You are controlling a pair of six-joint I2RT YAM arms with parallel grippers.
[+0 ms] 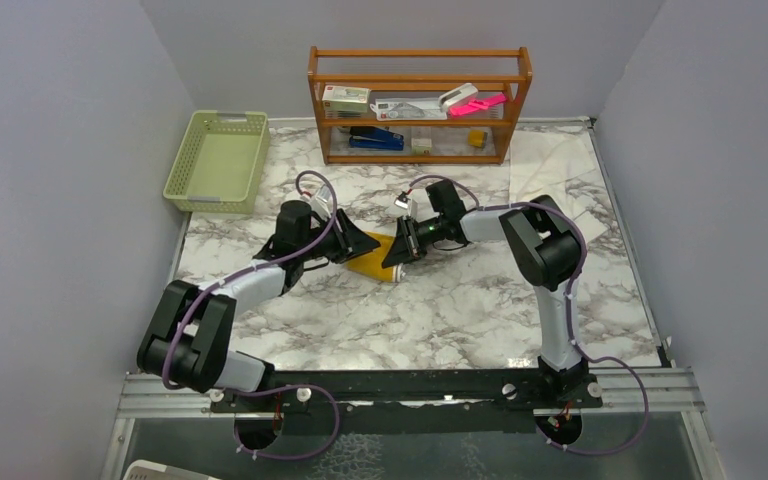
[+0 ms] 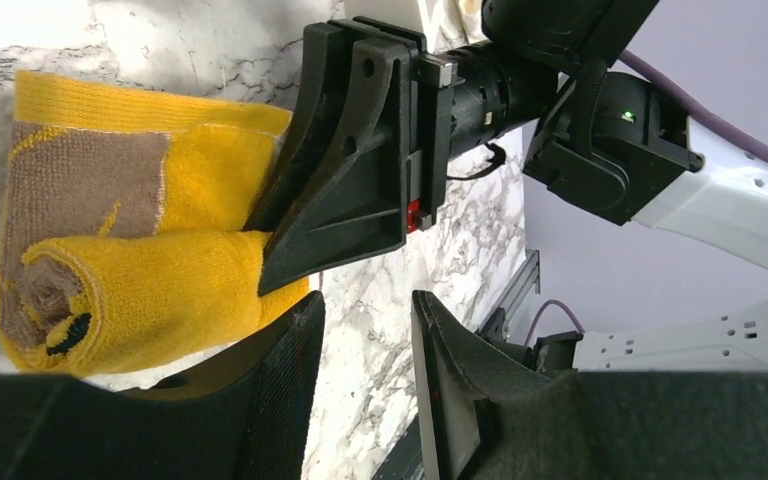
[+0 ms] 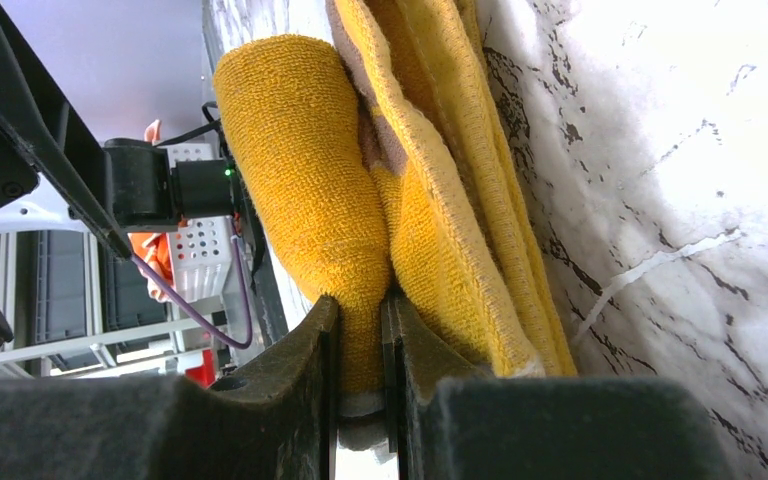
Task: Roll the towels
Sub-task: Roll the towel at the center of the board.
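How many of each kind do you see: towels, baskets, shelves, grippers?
Towels: 2, yellow towel and white towel
Baskets: 2, green basket and white basket
Shelf: 1
Grippers: 2, left gripper and right gripper
Total: 7

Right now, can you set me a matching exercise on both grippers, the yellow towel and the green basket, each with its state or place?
Column one:
1. left gripper
2. right gripper
3. yellow towel
4. green basket

Column two:
A. partly rolled, lying on the table between the arms
B. at the far left corner
C. open, nothing between its fingers
D. shut on the yellow towel

Pairs: 1-C, 2-D, 3-A, 4-B
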